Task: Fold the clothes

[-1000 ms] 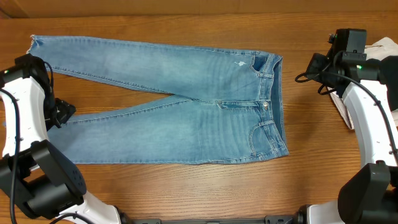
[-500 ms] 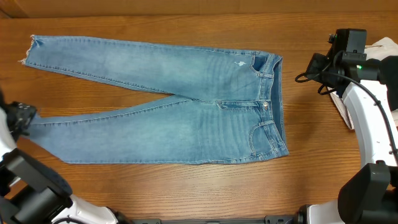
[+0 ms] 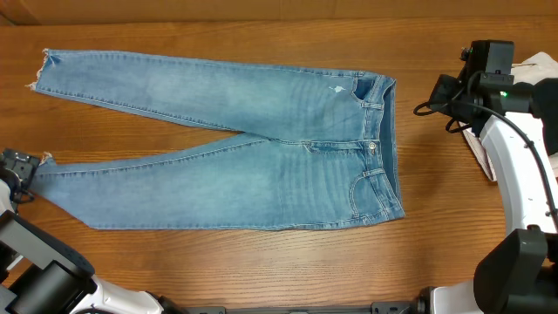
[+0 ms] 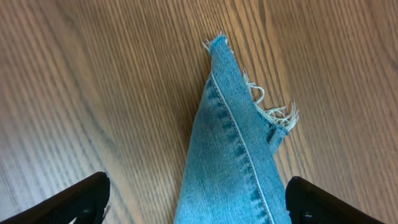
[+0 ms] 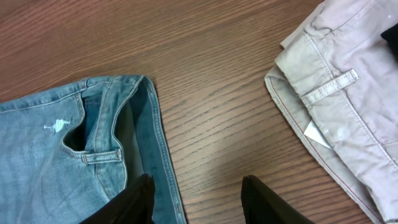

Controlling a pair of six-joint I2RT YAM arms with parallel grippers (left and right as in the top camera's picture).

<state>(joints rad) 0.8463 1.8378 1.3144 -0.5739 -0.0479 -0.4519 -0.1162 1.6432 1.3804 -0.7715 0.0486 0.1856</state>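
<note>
My left claw (image 4: 196, 193) stands released, its fingers (image 4: 81, 196) spread wide and clamping nothing. The lower leg of the jeans (image 3: 244, 166) runs up between them, and its frayed hem (image 4: 273, 115) lies just ahead, one corner seemingly tucked under. My right claw (image 5: 198, 190) is released too, jaws apart over bare counter (image 5: 205, 74), just beside the waistband (image 5: 146, 124) and touching nothing. The jeans lie flat across the middle of the counter, waist toward my right, legs splayed in a narrow V toward my left.

The step in hand, as I judge it, is taking that lower hem to straighten the leg out. To do it well I should come down behind the fringe and pinch solid cloth rather than loose threads. I would lift only enough to clear the counter, while my right claw pins the waist against dragging.

My left wrist view shows the fray and the tucked corner, which the overhead view renders too small. Only the overhead view shows the whole spread and the far leg. My right wrist view shows an off-white garment (image 5: 348, 93) clearly apart from the waistband.
</note>
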